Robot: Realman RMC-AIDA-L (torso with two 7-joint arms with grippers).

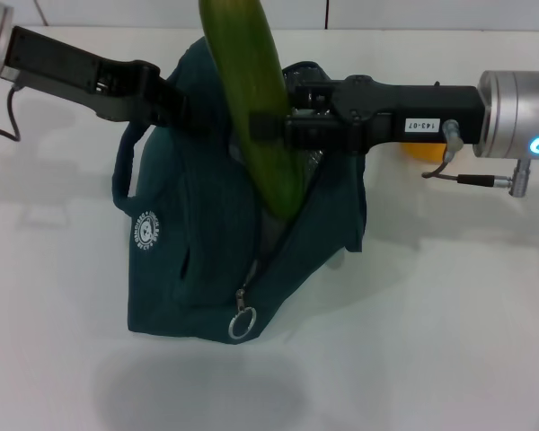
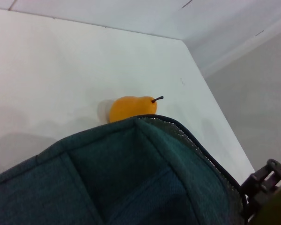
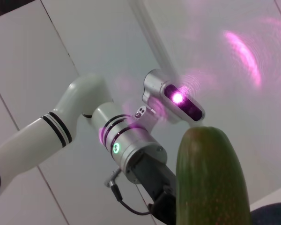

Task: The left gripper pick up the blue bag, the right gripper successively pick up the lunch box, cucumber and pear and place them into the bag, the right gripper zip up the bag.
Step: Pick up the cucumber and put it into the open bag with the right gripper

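Blue bag (image 1: 198, 260) standing upright on the white table (image 1: 449, 341), mouth gaping along the unzipped slit, ring zipper pull (image 1: 242, 322) hanging low on the front, round white logo (image 1: 145, 232) on the side panel, one loop handle (image 1: 124, 171) drooping beside that logo.

Left gripper (image 1: 166, 101) reaching in at the bag's upper rim, fingers closed on the fabric at the top edge and holding the mouth up. Seen from the left wrist, teal cloth, a strip of silver lining (image 2: 178, 136) along the rim and the pear beyond it.

Right gripper (image 1: 268, 130) stretched level above the bag's opening, fingers clamped on the cucumber (image 1: 256, 99) near its middle. Cucumber tilted a little off vertical, lower tip down inside the bag's slit, upper end rising past the top of the head view. Same cucumber filling the near corner of the right wrist view (image 3: 210, 180), with the left arm's silver joint (image 3: 131, 150) behind it.

Pear (image 2: 131, 108) lying on its side on the table to the right of the bag, dark stem pointing away from the bag's rim; in the head view only a small orange patch (image 1: 422, 149) peeking out below the right arm, beside the bag's far corner.

Lunch box not visible in any view.
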